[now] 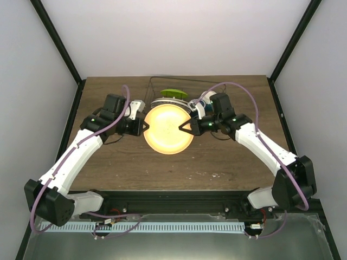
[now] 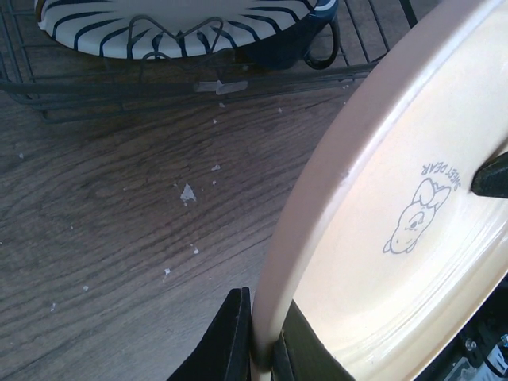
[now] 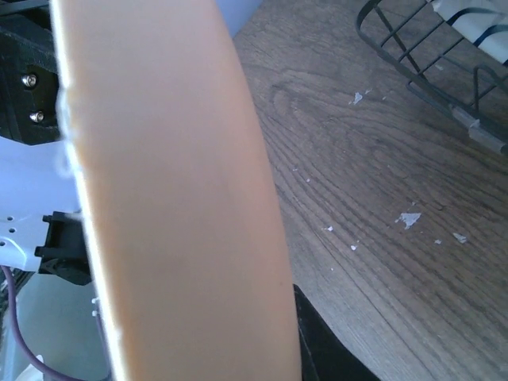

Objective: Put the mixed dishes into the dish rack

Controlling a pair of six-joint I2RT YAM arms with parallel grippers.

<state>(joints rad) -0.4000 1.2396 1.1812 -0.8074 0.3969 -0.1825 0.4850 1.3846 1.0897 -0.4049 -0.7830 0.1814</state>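
Yellowish plate (image 1: pixel 168 129) pinched by left gripper (image 2: pixel 262 349), seemingly right gripper (image 1: pixel 183 128) too; cartoon print only at left wrist.

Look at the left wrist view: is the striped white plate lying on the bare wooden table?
No, the white plate with dark-blue radial stripes sits inside the dark-grey wire dish rack.

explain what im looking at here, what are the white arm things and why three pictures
Two robot arms are bolted at the near edge of a wooden table. One picture looks down from above; the other two come from cameras on each wrist. Both arms hold one yellowish plate between them: the left gripper pinches its rim, and the right gripper is shut on the opposite edge. Behind it sits a wire dish rack already holding a striped plate, a dark blue mug and a green plate.
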